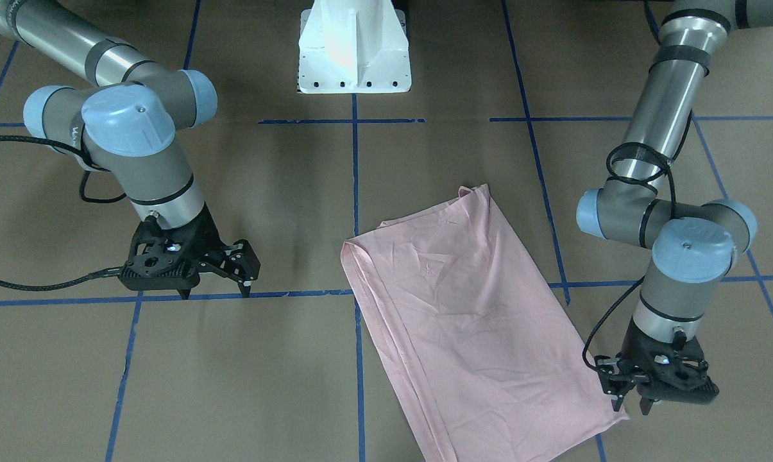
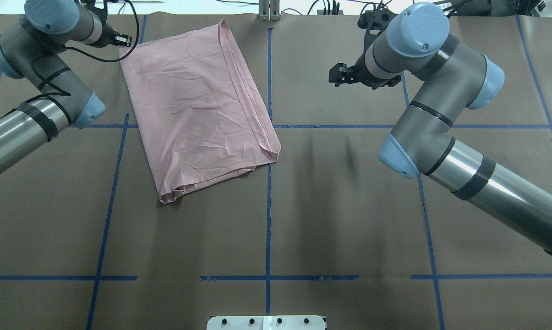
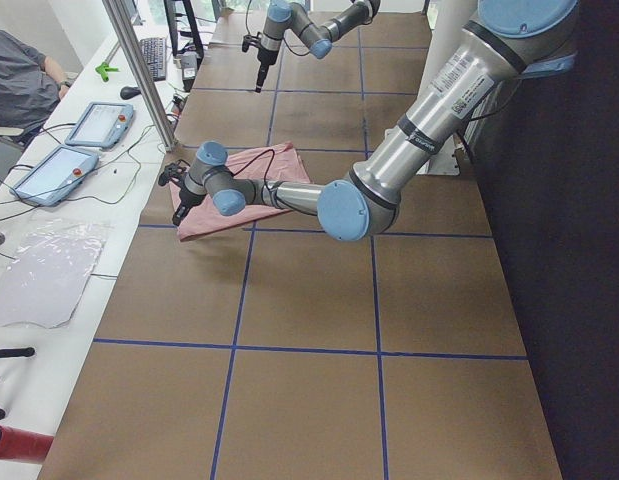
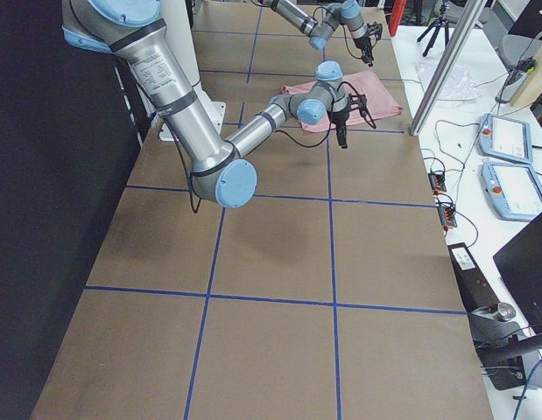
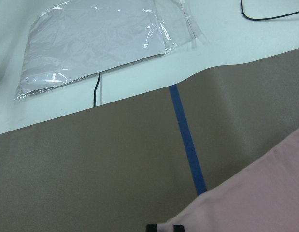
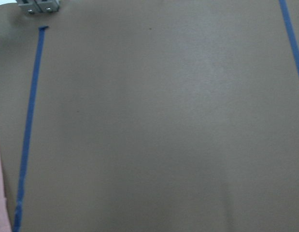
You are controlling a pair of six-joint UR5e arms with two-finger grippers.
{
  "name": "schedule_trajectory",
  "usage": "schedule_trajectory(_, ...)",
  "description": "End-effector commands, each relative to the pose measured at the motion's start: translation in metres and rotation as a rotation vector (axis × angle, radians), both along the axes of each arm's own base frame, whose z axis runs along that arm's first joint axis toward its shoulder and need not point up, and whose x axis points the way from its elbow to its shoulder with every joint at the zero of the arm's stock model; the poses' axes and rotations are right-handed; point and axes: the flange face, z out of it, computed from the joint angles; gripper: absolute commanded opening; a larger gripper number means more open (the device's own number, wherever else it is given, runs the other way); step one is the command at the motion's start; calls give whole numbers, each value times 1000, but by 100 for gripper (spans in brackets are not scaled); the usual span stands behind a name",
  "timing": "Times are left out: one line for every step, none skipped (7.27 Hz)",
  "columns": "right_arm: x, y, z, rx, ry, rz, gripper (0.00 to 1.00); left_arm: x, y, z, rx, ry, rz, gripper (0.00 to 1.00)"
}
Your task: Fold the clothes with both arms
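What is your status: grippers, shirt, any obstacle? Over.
Left gripper open, empty, at a corner of the pink T-shirt. Right gripper open, well apart from it. T-shirt folded, flat, plain side up. Only blue tape lines around.

Right arm [image 1: 144, 157] and left arm [image 1: 665, 102] both bend down at the wrist — right gripper [image 1: 215, 293] spread wide, left gripper [image 1: 630, 406] parted more narrowly
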Motion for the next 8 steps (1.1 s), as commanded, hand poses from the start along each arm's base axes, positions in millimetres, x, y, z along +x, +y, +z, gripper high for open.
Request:
schedule_trajectory(-57, 15, -58, -111, -38, 30, 95, -18, 23, -13, 21, 74, 54, 100)
schedule_trajectory(-93, 26, -78, -194, -71, 101, 91, -20, 26, -18, 29, 79, 54, 100)
schedule_trajectory(-132, 39, -92, -252, -84, 137, 91, -21, 27, -19, 32, 81, 54, 100)
schedule_trajectory(-165, 49, -99, -261, -60, 124, 92, -21, 27, -24, 38, 87, 53, 100)
schedule_trajectory(-182, 58, -100, -256, -43, 104, 93, -21, 28, -26, 39, 90, 51, 100)
schedule_trajectory(-198, 70, -94, -265, -19, 82, 91, -20, 28, -26, 38, 92, 51, 100)
schedule_trajectory(-209, 72, -95, -292, 15, 85, 81, -20, 28, -26, 37, 93, 50, 100)
schedule_trajectory(-212, 73, -101, -303, 30, 87, 78, -19, 29, -28, 42, 95, 50, 100)
